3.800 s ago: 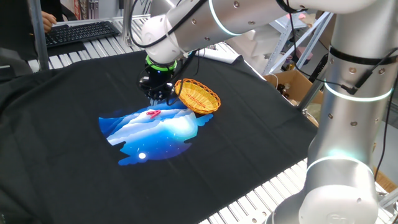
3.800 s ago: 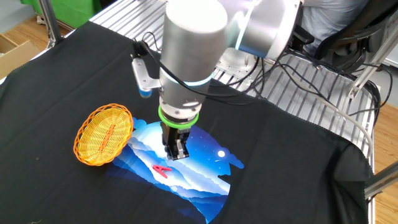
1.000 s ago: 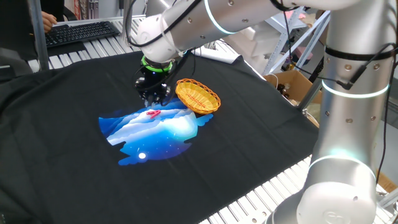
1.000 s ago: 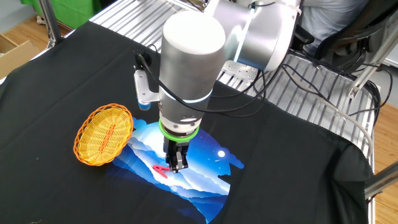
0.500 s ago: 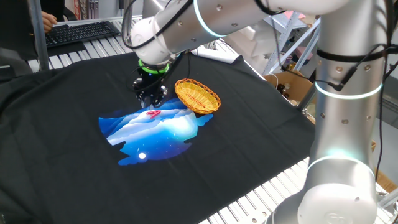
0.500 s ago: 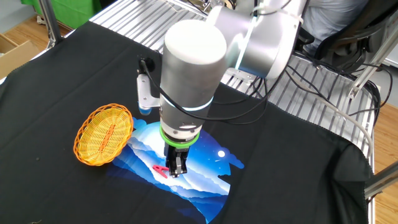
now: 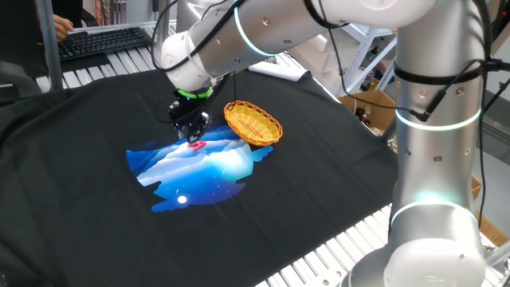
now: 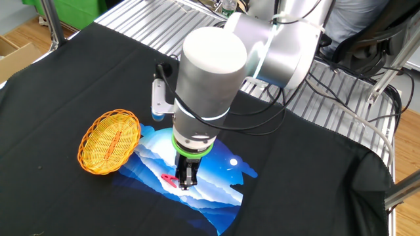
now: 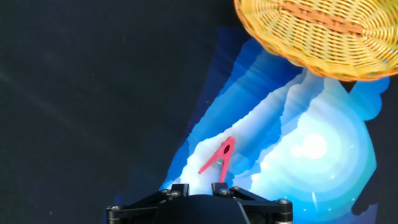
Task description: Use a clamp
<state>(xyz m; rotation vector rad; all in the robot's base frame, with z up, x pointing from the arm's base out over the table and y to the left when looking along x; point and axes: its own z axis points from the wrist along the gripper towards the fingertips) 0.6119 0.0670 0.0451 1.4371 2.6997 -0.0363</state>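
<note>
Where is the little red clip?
The small red-pink clamp lies on the blue printed cloth, just ahead of the black tool, below the woven yellow basket in the hand view.

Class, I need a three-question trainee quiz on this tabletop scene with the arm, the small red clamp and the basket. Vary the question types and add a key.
1. True or false: the clamp lies inside the yellow basket.
2. Multiple choice: what does the clamp rest on? A) bare black cloth B) the blue and white printed sheet C) the keyboard
3. Fill in: in the hand view, the gripper sits just ____ the clamp, not yet holding it.

Key
1. False; it lies on the sheet, apart from the basket.
2. B
3. Below; the fingers hover close by its near end.
</note>
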